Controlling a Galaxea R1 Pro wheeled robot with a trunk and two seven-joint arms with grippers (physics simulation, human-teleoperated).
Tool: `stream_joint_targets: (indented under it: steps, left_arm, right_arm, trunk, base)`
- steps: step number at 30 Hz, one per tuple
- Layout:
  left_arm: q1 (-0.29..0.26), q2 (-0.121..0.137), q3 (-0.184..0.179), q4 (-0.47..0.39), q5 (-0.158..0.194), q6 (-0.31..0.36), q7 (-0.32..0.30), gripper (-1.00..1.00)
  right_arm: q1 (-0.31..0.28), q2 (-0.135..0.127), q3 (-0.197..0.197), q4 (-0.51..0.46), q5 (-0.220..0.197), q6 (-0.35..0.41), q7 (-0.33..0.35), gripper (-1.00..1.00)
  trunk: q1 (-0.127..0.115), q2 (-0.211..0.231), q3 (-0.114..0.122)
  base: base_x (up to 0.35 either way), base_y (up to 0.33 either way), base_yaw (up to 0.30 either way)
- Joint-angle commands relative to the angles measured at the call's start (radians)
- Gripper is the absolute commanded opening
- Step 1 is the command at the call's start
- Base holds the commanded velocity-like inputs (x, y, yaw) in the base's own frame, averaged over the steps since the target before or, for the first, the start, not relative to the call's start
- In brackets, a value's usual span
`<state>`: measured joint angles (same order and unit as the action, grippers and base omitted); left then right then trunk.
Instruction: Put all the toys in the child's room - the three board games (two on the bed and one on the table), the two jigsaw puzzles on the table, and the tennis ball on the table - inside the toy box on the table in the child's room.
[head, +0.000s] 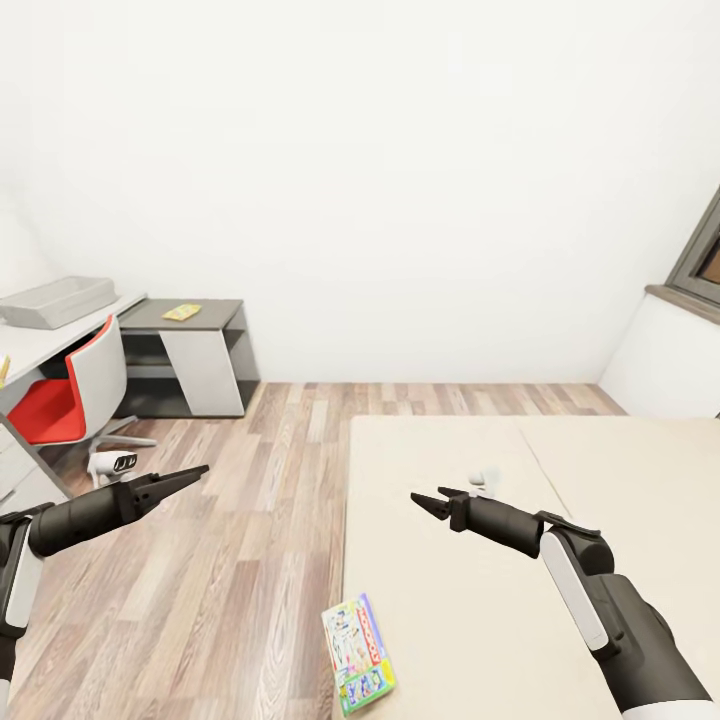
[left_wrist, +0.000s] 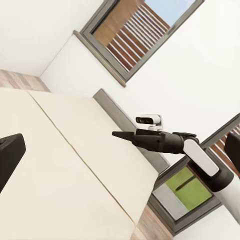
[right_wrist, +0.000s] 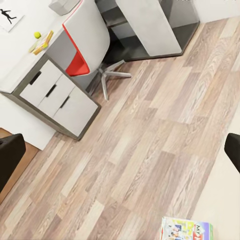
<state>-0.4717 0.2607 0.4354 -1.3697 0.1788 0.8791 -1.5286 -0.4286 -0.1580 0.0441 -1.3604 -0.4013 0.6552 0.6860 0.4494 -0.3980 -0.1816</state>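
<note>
A colourful board game (head: 358, 655) lies at the near left edge of the beige bed (head: 560, 470); it also shows in the right wrist view (right_wrist: 186, 231). My right gripper (head: 428, 496) hovers open over the bed, well beyond the game. My left gripper (head: 192, 473) hangs over the wood floor, open and holding nothing. At the far left, the grey toy box (head: 55, 300) sits on the white desk (head: 40, 345). A yellow tennis ball (right_wrist: 37, 34) and a yellow-orange flat item (right_wrist: 44, 42) lie on that desk. A flat yellow box (head: 182, 312) rests on the grey side table (head: 200, 350).
A red and grey swivel chair (head: 75, 395) stands in front of the desk. White drawers (right_wrist: 62, 97) sit under the desk. Wood floor (head: 250, 520) runs between the bed and the desk. A window (head: 703, 262) is at the far right.
</note>
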Motion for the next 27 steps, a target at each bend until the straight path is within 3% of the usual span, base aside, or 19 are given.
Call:
stream_joint_targets:
  steps: [1, 27]
  left_arm:
    - [-0.001, 0.000, 0.000, 0.000, 0.000, 0.011, -0.004, 1.00]
    - [-0.001, 0.002, 0.000, 0.000, 0.001, 0.011, -0.005, 1.00]
  right_arm:
    - [-0.001, -0.001, 0.001, -0.001, -0.007, 0.007, -0.002, 1.00]
    - [-0.001, 0.000, 0.004, -0.001, -0.007, 0.006, -0.006, 1.00]
  trunk:
    - [0.001, -0.002, -0.001]
    - [0.001, -0.002, 0.014]
  base:
    - [0.000, 0.000, -0.041]
    - [0.000, 0.000, -0.034]
